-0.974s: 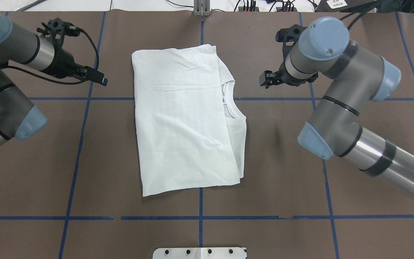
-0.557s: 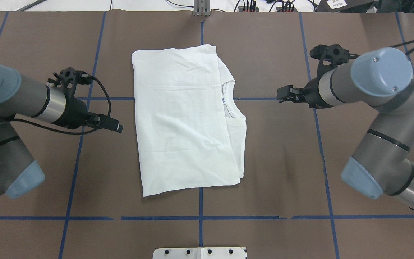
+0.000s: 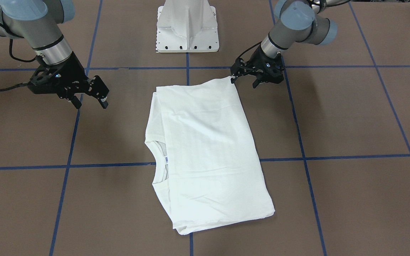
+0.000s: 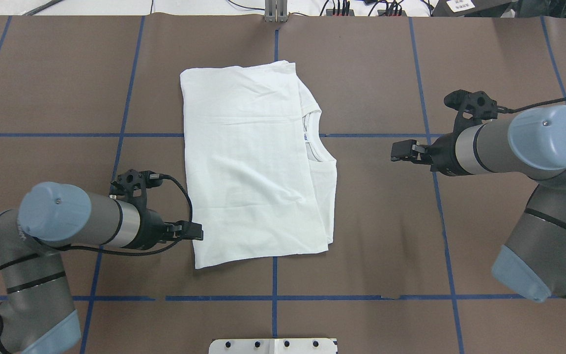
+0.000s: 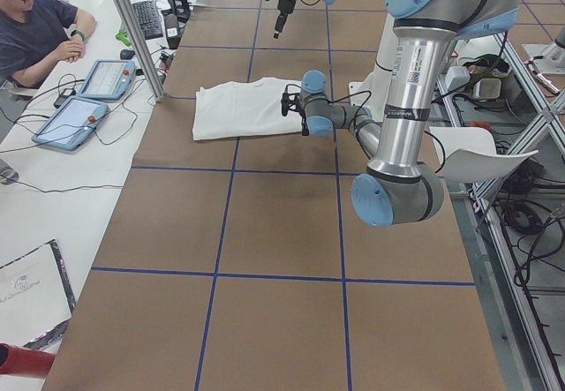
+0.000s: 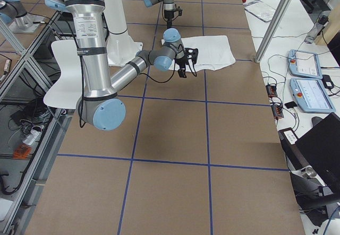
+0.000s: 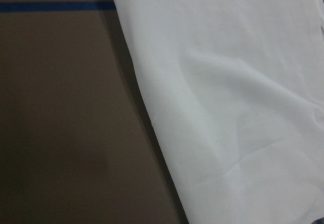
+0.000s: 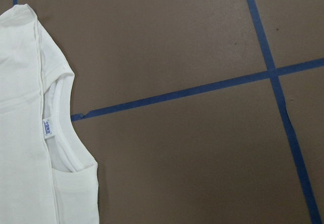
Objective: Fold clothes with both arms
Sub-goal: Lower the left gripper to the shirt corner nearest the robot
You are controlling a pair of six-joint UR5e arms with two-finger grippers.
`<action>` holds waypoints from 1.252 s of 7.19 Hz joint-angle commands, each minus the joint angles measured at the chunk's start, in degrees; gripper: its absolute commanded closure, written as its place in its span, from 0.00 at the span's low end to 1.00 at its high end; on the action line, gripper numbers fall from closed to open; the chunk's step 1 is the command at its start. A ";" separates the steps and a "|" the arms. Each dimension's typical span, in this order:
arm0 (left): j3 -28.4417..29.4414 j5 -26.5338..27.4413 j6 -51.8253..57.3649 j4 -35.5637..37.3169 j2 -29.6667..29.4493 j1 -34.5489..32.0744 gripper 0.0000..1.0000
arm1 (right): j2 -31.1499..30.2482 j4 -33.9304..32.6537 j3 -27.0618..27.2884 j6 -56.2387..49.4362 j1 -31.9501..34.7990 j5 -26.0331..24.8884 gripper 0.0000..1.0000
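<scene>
The white T-shirt (image 4: 248,172) lies folded and flat at the table's middle, its ribbed collar (image 4: 315,143) and small neck label (image 3: 167,159) showing along one edge. My left gripper (image 4: 198,232) hangs low at the shirt's corner nearest the robot (image 3: 230,79); it is open, with one fingertip beside the cloth. The left wrist view shows only shirt fabric (image 7: 243,107) and brown table. Well to the shirt's other side, my right gripper (image 3: 89,101) is open and holds nothing. Its wrist view shows the collar (image 8: 66,148).
Blue tape lines (image 4: 361,297) grid the brown table. The robot's white pedestal base (image 3: 187,32) stands just behind the shirt. A seated person (image 5: 35,20) and tablets (image 5: 106,78) are at a side bench.
The left gripper has swept back along the shirt's left edge to its corner nearest the robot. The right gripper has drifted outward and toward the robot. The shirt has not moved.
</scene>
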 commanded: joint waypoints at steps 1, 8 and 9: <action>0.65 3.63 -4.77 5.39 -3.74 4.16 0.07 | -0.12 0.06 0.03 0.09 -0.22 -0.01 0.00; 2.50 5.06 -5.58 5.40 -3.83 5.41 0.38 | -0.21 0.06 0.03 0.09 -0.22 0.08 0.00; 2.50 5.06 -5.58 5.40 -3.83 5.41 0.62 | -0.21 0.06 0.03 0.09 -0.31 0.08 0.00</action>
